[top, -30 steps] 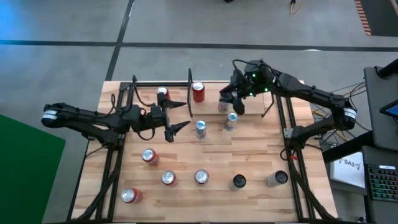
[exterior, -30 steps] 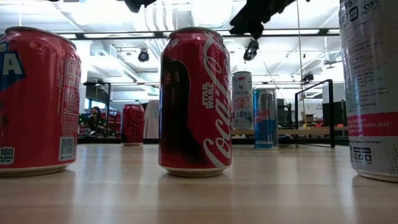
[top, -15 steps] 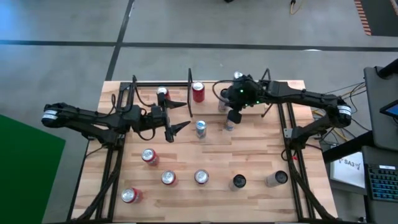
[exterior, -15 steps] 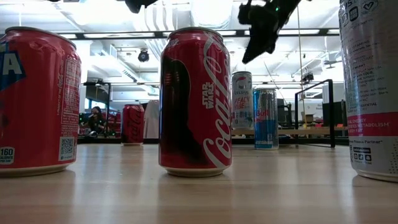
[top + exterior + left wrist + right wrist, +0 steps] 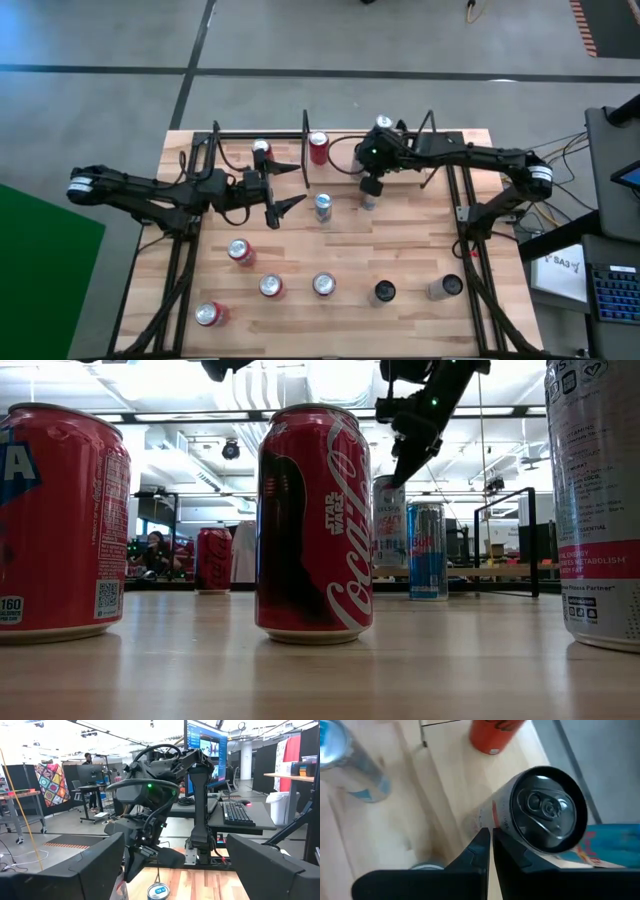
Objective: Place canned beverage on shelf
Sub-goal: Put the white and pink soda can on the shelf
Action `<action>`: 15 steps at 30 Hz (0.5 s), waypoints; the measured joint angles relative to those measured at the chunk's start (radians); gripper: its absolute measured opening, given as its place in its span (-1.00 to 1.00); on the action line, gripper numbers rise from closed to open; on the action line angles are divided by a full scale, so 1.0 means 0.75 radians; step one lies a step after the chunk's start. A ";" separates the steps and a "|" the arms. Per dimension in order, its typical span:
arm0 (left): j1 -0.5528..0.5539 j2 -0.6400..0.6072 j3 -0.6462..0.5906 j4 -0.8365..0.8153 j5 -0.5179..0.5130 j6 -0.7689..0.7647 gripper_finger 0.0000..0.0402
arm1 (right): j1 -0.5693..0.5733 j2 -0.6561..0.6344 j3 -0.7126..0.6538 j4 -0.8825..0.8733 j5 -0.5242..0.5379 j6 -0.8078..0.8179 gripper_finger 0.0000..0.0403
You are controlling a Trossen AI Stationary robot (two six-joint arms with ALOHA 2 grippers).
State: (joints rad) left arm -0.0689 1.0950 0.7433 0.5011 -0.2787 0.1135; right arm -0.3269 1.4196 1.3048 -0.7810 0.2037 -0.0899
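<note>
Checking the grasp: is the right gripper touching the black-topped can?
Cannot tell. In the right wrist view the shut right gripper lies beside the black-topped can, with neither gap nor contact plain.

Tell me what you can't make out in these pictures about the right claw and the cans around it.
- Right claw: shut, empty; what lies right under it in the high view is hidden by the arm.
- White can: label cut off in the right wrist view.
- Blue can: only its top shows in the left wrist view.
- Shelf: board partly covered by the right claw.
</note>
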 joint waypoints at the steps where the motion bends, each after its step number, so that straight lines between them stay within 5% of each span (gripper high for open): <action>1: 0.000 0.000 0.000 0.000 0.000 0.001 0.66 | -0.003 -0.002 0.000 0.000 0.009 -0.001 -0.94; 15: 0.001 0.000 0.000 0.000 0.000 0.002 0.66 | -0.054 -0.002 0.000 0.013 -0.016 -0.016 -0.94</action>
State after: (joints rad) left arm -0.0685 1.0950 0.7433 0.5011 -0.2787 0.1146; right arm -0.3672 1.4181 1.3048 -0.7712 0.1918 -0.1022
